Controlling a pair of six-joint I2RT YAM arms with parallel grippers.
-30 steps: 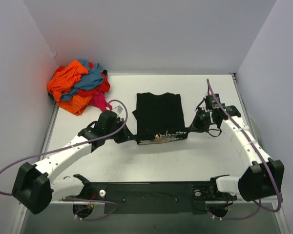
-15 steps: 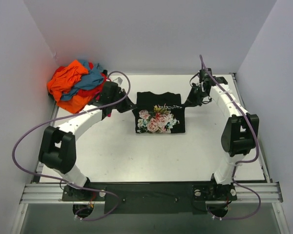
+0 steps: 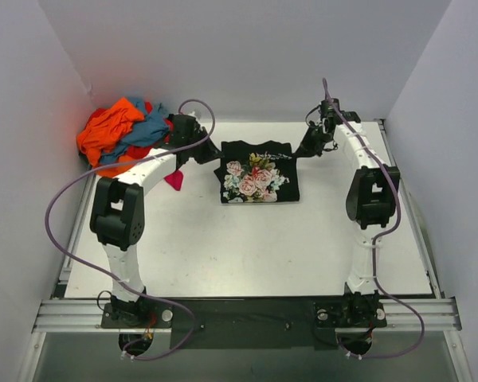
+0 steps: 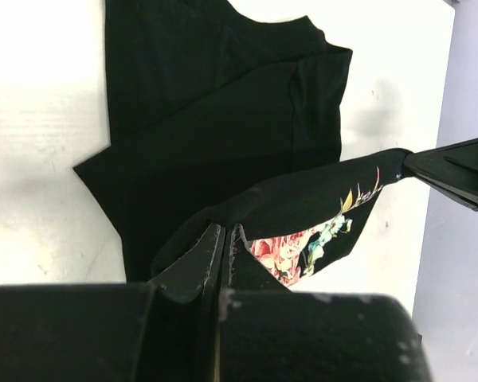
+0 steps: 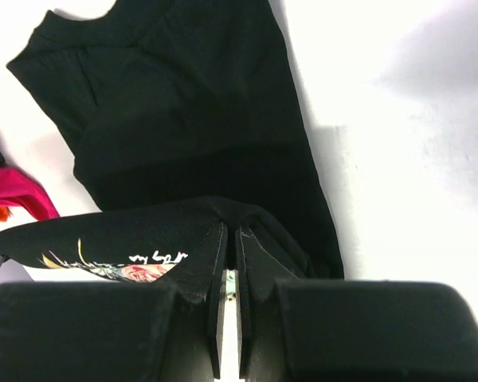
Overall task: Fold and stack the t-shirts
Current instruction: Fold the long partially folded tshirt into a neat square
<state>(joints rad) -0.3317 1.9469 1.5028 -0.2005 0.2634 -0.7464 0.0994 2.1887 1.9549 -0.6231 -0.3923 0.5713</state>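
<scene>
A black t-shirt with a pink flower print [image 3: 257,173] lies folded at the far middle of the table. My left gripper [image 3: 213,151] is shut on its far left corner. My right gripper [image 3: 303,149] is shut on its far right corner. Both hold the folded-over hem just above the collar end. In the left wrist view the pinched hem [image 4: 303,199] stretches across to the right gripper, with the shirt's lower layer [image 4: 215,103] flat beneath. In the right wrist view the hem [image 5: 143,231] runs left over the flat layer [image 5: 191,103]. A heap of orange, blue and red shirts [image 3: 123,137] sits at the far left.
A pink garment [image 3: 174,181] pokes out beside the heap, left of the black shirt; it also shows in the right wrist view [image 5: 16,199]. White walls close the table on the left, back and right. The black rail [image 3: 239,314] runs along the near edge.
Both grippers carried the shirt's near hem away from the arm bases and over toward the collar. The flower print now faces up and the shirt is folded in half.
</scene>
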